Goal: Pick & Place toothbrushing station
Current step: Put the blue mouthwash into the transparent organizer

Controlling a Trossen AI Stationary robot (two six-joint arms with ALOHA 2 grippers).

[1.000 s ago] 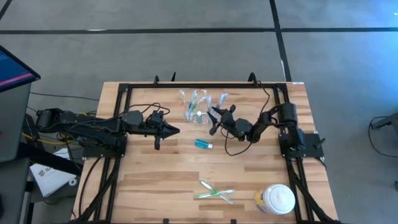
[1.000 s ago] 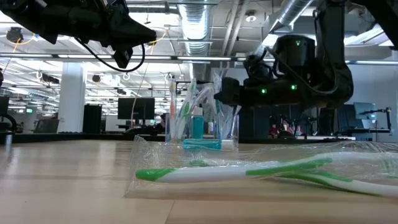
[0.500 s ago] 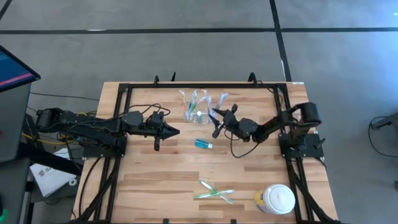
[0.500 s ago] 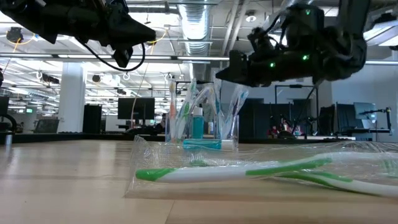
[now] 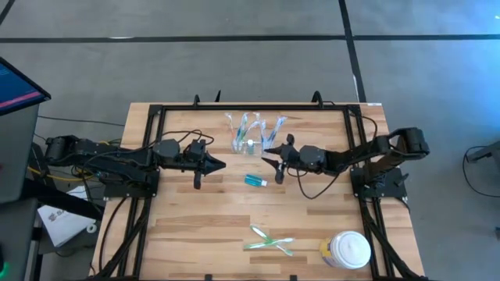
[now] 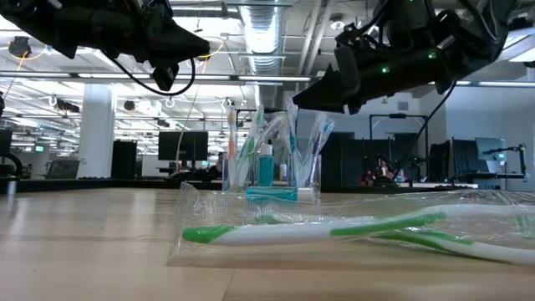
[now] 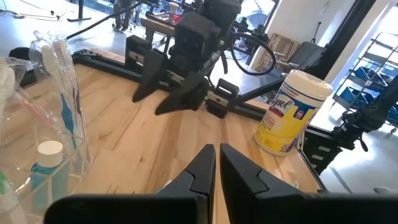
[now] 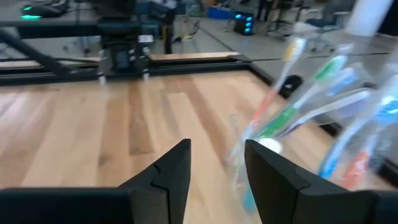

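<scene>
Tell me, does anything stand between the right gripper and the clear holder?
Nothing visible does. The right gripper, open, hangs just beside the holder, on its right-arm side, above the table; the teal tube lies nearer the front edge, off that line.

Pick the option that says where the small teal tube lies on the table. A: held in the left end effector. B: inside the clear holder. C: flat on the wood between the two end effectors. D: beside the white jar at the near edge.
C: in the high view the teal tube lies flat on bare wood, between the left end effector and the right end effector, touching neither.
</scene>
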